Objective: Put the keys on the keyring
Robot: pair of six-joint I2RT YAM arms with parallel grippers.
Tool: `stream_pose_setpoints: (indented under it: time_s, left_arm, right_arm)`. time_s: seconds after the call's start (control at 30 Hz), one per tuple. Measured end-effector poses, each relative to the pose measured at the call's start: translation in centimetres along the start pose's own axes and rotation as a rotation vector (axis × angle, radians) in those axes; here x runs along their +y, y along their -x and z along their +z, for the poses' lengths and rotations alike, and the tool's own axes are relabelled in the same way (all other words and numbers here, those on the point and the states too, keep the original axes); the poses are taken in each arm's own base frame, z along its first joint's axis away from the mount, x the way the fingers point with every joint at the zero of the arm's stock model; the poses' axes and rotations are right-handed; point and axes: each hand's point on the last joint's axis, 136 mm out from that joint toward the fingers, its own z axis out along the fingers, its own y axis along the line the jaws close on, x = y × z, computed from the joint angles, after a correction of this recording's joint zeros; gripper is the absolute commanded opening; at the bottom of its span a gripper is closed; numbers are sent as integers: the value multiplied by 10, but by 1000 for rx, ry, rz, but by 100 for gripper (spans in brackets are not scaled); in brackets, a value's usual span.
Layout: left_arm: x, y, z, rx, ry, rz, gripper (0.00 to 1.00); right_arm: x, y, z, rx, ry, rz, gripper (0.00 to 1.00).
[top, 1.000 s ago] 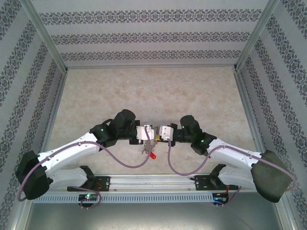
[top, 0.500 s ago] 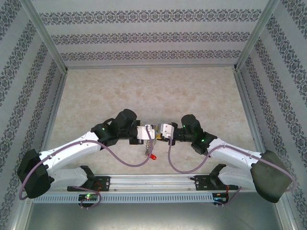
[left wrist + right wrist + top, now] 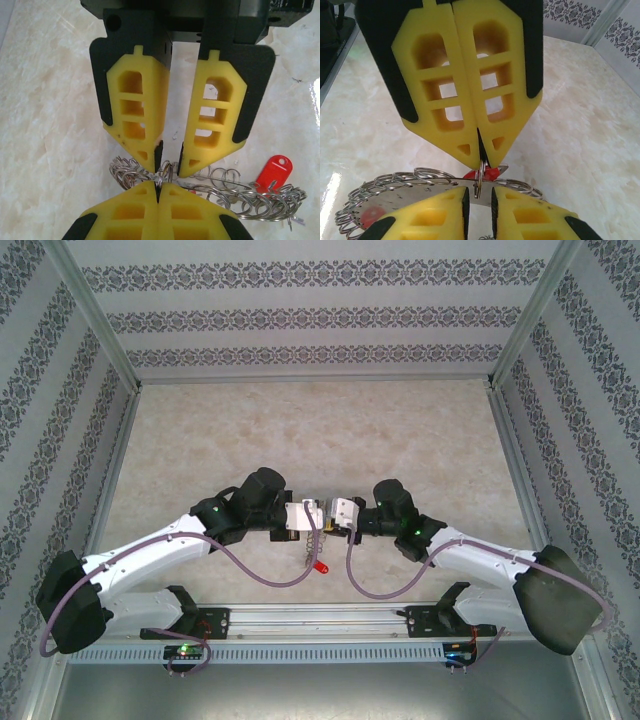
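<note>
My left gripper (image 3: 160, 186) is shut on a small silvery split ring (image 3: 165, 172) of the keyring (image 3: 250, 202), a metal strip fringed with many little rings. The bunch hangs below both grippers (image 3: 312, 545) just above the table. My right gripper (image 3: 479, 192) faces the left gripper (image 3: 481, 161) tip to tip. Its fingers (image 3: 447, 200) stand a narrow gap apart on either side of the same ring (image 3: 479, 179), and no pad is seen touching it. One of the keys, red-headed, (image 3: 272, 172) dangles from the bunch (image 3: 321, 568). Red also shows behind the strip (image 3: 490, 173).
The marble-patterned tabletop (image 3: 320, 440) lies beyond the grippers. Patterned walls (image 3: 320, 315) with metal posts close it in at the back and sides. The arms' base rail (image 3: 320, 618) runs along the near edge.
My right gripper's fingers have narrowed around the ring, and the right arm has shifted slightly left. The left gripper has kept its grip and place.
</note>
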Motion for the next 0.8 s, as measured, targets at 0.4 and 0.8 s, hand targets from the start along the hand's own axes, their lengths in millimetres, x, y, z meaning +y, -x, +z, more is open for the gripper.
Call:
stream_pose_setpoints:
  time_s: [0.4, 0.8]
  left_arm:
    - [3, -2, 0, 14, 19, -18, 22]
    - [1, -10, -6, -23, 73, -32, 29]
  right_arm:
    - [-2, 4, 2, -26, -1, 23, 0]
    - [-3, 2, -1, -124, -6, 62, 0]
